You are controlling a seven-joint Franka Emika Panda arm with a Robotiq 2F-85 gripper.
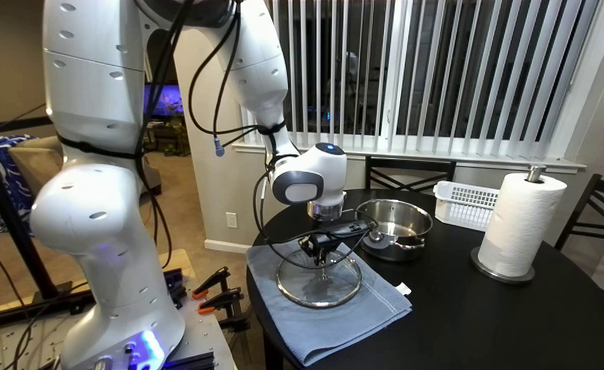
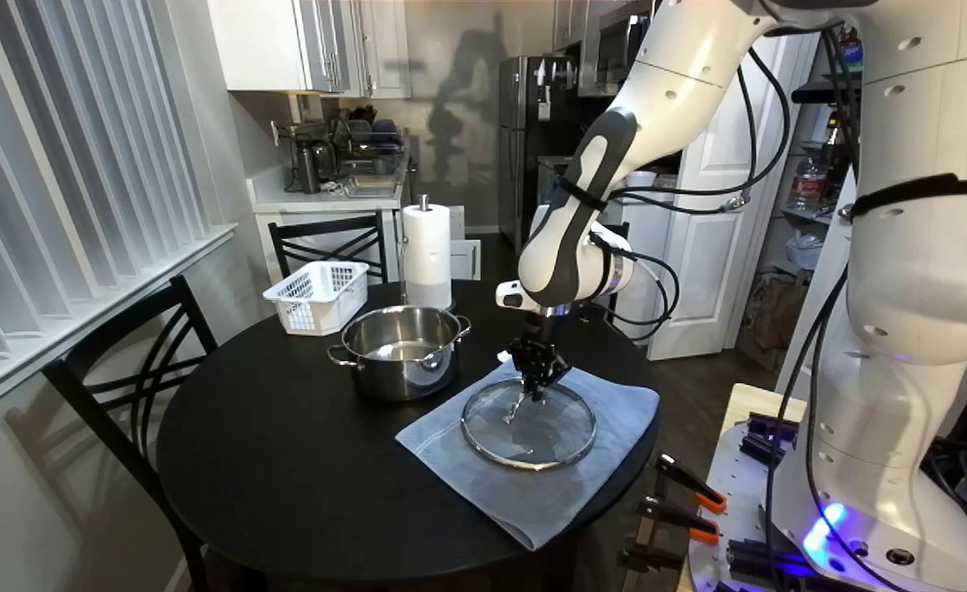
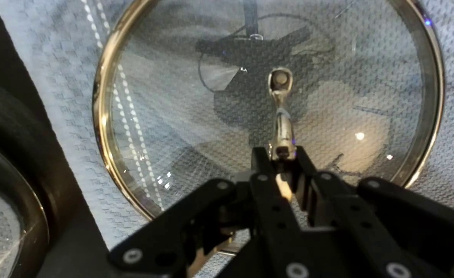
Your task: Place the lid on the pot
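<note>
Grip: my pincer [image 3: 283, 156] is clamped tight across the handle [image 3: 284, 129] of the lid [image 2: 526, 434].
Slip risk: thin polished metal in the bite; lid may swivel or tip once its weight hangs off me.
Pot clash: pot [image 2: 391, 380] stands near, upper left of the lid in an exterior view; carry too low and the rim [image 3: 102, 120] likely clips its wall.
Towel snag: lid is over the blue towel [image 1: 343, 329], bottom middle of an exterior view, can't tell if touching; cloth could drag along.
Lid looks: round clear glass, shiny rim, bent metal handle.
</note>
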